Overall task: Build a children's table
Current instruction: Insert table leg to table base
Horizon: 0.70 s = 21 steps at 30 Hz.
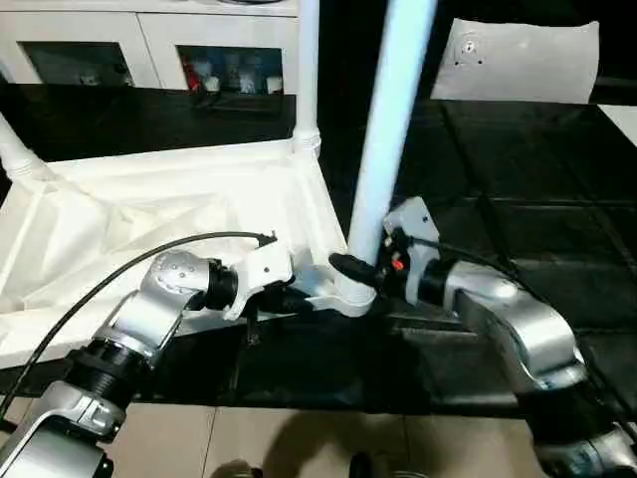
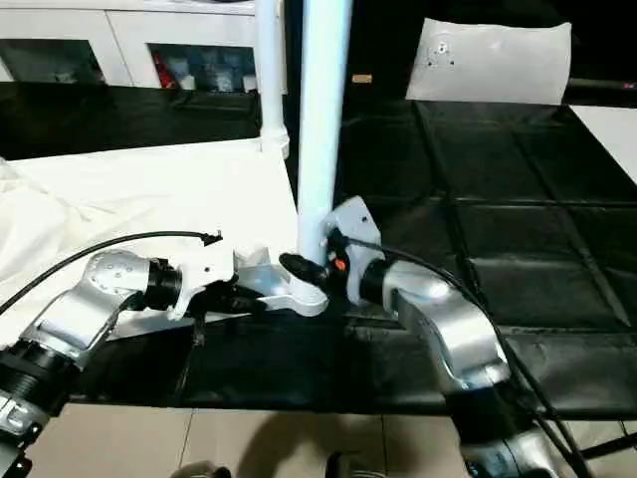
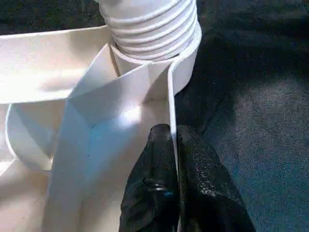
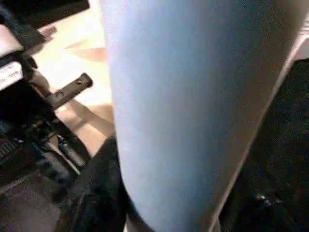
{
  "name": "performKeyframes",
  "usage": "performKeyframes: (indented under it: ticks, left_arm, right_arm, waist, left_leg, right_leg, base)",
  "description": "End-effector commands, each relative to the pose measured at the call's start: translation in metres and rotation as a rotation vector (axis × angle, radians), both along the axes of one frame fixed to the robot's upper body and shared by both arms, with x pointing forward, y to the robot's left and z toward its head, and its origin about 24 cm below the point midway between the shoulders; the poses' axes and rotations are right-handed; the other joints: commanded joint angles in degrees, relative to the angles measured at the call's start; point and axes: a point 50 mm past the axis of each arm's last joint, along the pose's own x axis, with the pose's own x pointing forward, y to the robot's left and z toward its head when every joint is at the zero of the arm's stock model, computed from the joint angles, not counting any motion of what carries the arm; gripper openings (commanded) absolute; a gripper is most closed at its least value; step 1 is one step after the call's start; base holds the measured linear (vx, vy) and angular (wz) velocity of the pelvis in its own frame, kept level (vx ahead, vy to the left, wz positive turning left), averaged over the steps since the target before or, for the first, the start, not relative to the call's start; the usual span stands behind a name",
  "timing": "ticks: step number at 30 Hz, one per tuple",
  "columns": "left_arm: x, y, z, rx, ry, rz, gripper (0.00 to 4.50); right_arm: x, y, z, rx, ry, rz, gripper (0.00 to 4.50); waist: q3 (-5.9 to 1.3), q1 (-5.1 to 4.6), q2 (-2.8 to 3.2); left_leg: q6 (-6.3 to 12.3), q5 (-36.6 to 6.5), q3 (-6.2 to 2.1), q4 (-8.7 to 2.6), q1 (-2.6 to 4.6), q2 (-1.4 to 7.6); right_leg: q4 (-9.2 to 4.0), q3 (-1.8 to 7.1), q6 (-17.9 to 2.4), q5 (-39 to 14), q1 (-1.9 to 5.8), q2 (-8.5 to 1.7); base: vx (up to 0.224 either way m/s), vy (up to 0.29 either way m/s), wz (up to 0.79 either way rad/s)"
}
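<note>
The children's table top (image 1: 149, 209) lies upside down on the black mat, ribbed side up. White legs stand upright in its corner sockets: one at the far right corner (image 1: 307, 70), one at the left edge (image 1: 15, 149), and a thick near one (image 1: 388, 129) in the near right socket (image 3: 154, 29). My left gripper (image 3: 170, 133) is shut on the thin side rim (image 3: 170, 96) of the top, just short of that socket. My right gripper (image 1: 363, 271) is closed around the near leg (image 4: 193, 96) right above the socket, one black finger (image 4: 96, 193) against its side.
A white cabinet (image 1: 149, 50) with dark glass-fronted compartments stands behind the work. A flat white panel (image 1: 518, 60) leans at the back right. The black mat (image 1: 518, 199) runs to the right of the table top, and pale floor (image 1: 299, 438) lies along the near edge.
</note>
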Motion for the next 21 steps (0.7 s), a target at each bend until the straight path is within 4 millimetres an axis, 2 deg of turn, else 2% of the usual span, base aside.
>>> performKeyframes:
  ticks: [1,4,5,10,11,13,15,16,17,19,20,21]
  left_arm:
    - [-0.002,-0.003,0.003,-0.002,-0.014,-0.035,0.0]
    - [-0.001,-0.001,0.004,0.005,-0.018,-0.028,0.0]
    - [-0.001,0.0,0.004,0.007,-0.02,-0.023,0.0]
    - [0.001,0.003,0.004,0.006,-0.03,0.002,0.0]
    - [0.002,0.004,0.005,0.001,-0.033,0.013,0.0]
    - [0.002,0.004,0.005,-0.003,-0.036,0.02,0.0]
    - [0.003,0.005,0.006,-0.015,-0.035,0.029,0.0]
    - [0.003,0.005,0.006,-0.02,-0.035,0.03,0.0]
    - [0.002,0.005,0.007,-0.028,-0.032,0.033,0.0]
    - [0.002,0.004,0.008,-0.048,-0.03,0.041,0.0]
    - [0.003,0.004,0.008,-0.057,-0.028,0.048,0.0]
    - [0.003,0.004,0.008,-0.06,-0.028,0.05,0.0]
  right_arm:
    - [-0.005,-0.003,-0.027,-0.073,0.107,-0.002,1.91]
    - [-0.005,-0.004,-0.028,-0.054,0.129,0.001,1.91]
    - [-0.005,-0.005,-0.029,-0.05,0.134,-0.003,1.91]
    - [-0.009,-0.01,-0.034,0.016,0.156,-0.023,1.91]
    - [-0.011,-0.013,-0.036,0.051,0.156,-0.039,1.91]
    - [-0.012,-0.014,-0.038,0.075,0.155,-0.051,1.91]
    - [-0.015,-0.018,-0.043,0.119,0.155,-0.087,1.91]
    - [-0.016,-0.018,-0.044,0.132,0.156,-0.098,1.91]
    - [-0.017,-0.019,-0.047,0.155,0.162,-0.115,1.91]
    - [-0.019,-0.019,-0.051,0.21,0.172,-0.148,1.91]
    - [-0.021,-0.02,-0.054,0.244,0.174,-0.172,1.91]
    - [-0.021,-0.02,-0.055,0.256,0.174,-0.18,1.91]
  waist:
    - [-3.15,0.01,0.2]
    - [-3.16,0.02,0.18]
    - [-3.07,0.05,0.37]
    - [-3.16,0.06,0.26]
    - [-3.17,0.18,0.71]
    - [-3.26,0.17,0.56]
    - [-3.43,0.27,1.13]
    - [-3.41,0.21,0.98]
    - [-3.34,0.21,1.43]
    - [-3.33,0.29,1.55]
    - [-3.26,0.36,1.85]
    - [-3.23,0.28,1.82]
  left_leg:
    - [1.35,-9.51,0.02,-4.21,-0.41,1.48]
    - [1.42,-9.33,0.0,-4.26,-0.45,1.5]
    - [1.36,-9.55,-0.02,-4.28,-0.42,1.48]
    - [1.44,-9.85,-0.01,-4.3,-0.41,1.52]
    - [1.35,-10.16,-0.05,-4.34,-0.33,1.6]
    - [1.42,-9.97,0.0,-4.37,-0.35,1.63]
    - [1.47,-9.41,-0.07,-4.42,-0.33,1.7]
    - [1.55,-9.3,-0.06,-4.43,-0.43,1.67]
    - [1.47,-10.0,-0.05,-4.49,-0.37,1.68]
    - [1.42,-10.64,-0.11,-4.48,-0.39,1.54]
    - [1.4,-11.01,-0.15,-4.53,-0.36,1.54]
    - [1.41,-11.62,-0.1,-4.55,-0.35,1.59]
  right_leg:
    - [-5.03,3.12,-8.33,-21.01,3.54,-4.15]
    - [-5.01,3.12,-8.37,-20.52,3.6,-4.11]
    - [-5.03,3.12,-8.44,-20.7,3.52,-4.14]
    - [-5.1,3.12,-8.47,-20.98,3.55,-4.17]
    - [-5.14,3.11,-8.65,-20.62,3.49,-4.25]
    - [-5.15,3.1,-8.84,-19.73,3.55,-4.23]
    - [-4.98,3.03,-9.95,-16.37,3.67,-4.2]
    - [-4.9,3.02,-10.26,-15.68,3.72,-4.16]
    - [-4.99,2.95,-10.76,-15.46,3.67,-4.14]
    - [-5.01,2.91,-10.87,-16.54,3.79,-4.22]
    - [-5.13,2.91,-10.71,-17.52,3.77,-4.27]
    - [-5.33,2.93,-10.62,-18.36,3.63,-4.31]
  base:
    - [0.0,0.0,0.0]
    - [0.0,0.0,0.0]
    - [0.0,0.0,0.0]
    - [0.0,0.0,0.0]
    - [0.0,0.0,0.0]
    - [0.0,0.0,0.0]
    - [0.0,0.0,0.0]
    - [0.0,0.0,0.0]
    - [0.0,0.0,0.0]
    - [0.0,0.0,0.0]
    - [0.0,0.0,0.0]
    - [0.0,0.0,0.0]
